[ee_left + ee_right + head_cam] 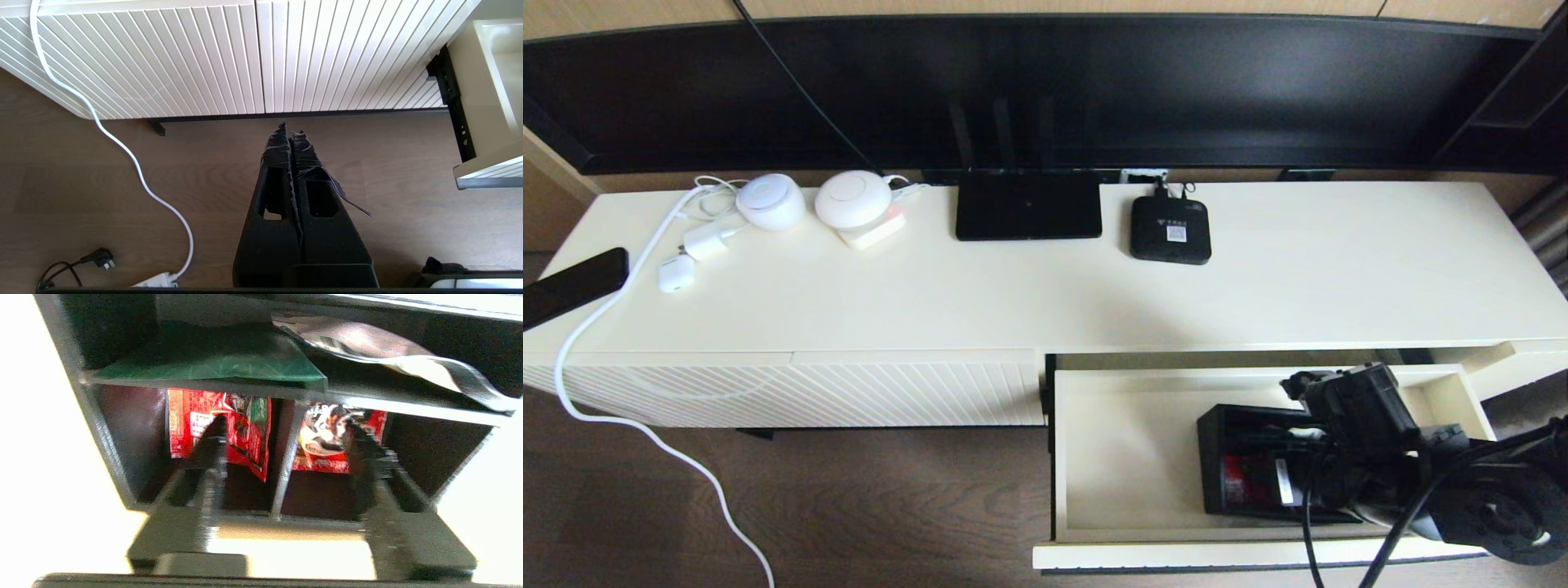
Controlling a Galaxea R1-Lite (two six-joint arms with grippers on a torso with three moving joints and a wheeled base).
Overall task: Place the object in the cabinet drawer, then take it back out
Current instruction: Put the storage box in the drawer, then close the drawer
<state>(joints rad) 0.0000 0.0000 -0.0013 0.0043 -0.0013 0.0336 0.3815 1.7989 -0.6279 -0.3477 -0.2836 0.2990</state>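
Black organizer box (1241,465) sits in the open cabinet drawer (1127,457) at lower right of our head view, right gripper (286,453) spread wide straddling its middle divider.

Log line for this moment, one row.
organizer box: inside open cabinet drawer | right hand: open, fingers straddling box's short divider | left hand: shut, parked above floor

One organizer box (1241,457), one open drawer (1127,457), two grippers, perhaps four packets (220,428).
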